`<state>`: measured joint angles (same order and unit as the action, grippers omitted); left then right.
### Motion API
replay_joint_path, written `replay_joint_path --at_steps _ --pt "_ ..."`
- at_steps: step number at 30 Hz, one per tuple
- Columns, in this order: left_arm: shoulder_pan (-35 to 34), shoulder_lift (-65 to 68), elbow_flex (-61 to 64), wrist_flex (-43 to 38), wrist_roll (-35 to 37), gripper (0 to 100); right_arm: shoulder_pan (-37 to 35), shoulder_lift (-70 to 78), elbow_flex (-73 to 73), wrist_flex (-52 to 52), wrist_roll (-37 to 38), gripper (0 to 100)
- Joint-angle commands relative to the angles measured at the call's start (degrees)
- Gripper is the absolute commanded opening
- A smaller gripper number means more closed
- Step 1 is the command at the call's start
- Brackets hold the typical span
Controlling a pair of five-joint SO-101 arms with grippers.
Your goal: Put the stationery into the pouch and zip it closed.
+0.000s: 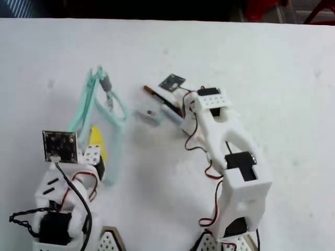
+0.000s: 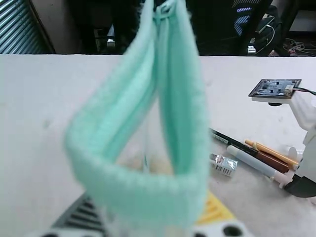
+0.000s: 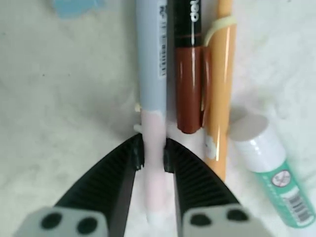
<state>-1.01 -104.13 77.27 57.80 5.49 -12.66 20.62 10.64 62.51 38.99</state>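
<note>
Claw (image 3: 153,150) of the right arm clamped on the pale pen (image 3: 150,59) at its pink end; brown marker (image 3: 190,94) and orange pen (image 3: 219,98) lie just beside. Pen judged light, stiff, slick: a mid-barrel hold seems steadier. Soft pouch (image 2: 182,123) gapes in the left gripper, well to the claw's left.

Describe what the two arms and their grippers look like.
Both arms are white plastic shells with black motors. The left arm carries a thick black cable and red wires; the left gripper has a yellow finger. The right arm has red wires along its side; the right gripper has black tapered fingers on grey bases with round holes.
</note>
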Motion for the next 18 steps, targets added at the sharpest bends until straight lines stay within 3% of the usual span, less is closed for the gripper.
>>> replay_joint_path --at_steps 1,6,12,18 --pt "2.0 -0.4 -0.4 -4.1 0.4 2 0.1 -5.0 0.2 4.7 0.7 1.7" --pt "6.6 -0.4 -0.6 -5.1 0.5 2 0.0 -19.1 0.2 11.9 0.5 1.7" --pt "16.2 -0.4 -5.5 -0.2 0.2 2 0.0 -38.6 0.3 20.4 -0.4 1.7" --pt "17.4 -0.4 -4.8 0.3 -3.0 2 0.6 -53.8 0.4 22.5 -8.6 1.7"
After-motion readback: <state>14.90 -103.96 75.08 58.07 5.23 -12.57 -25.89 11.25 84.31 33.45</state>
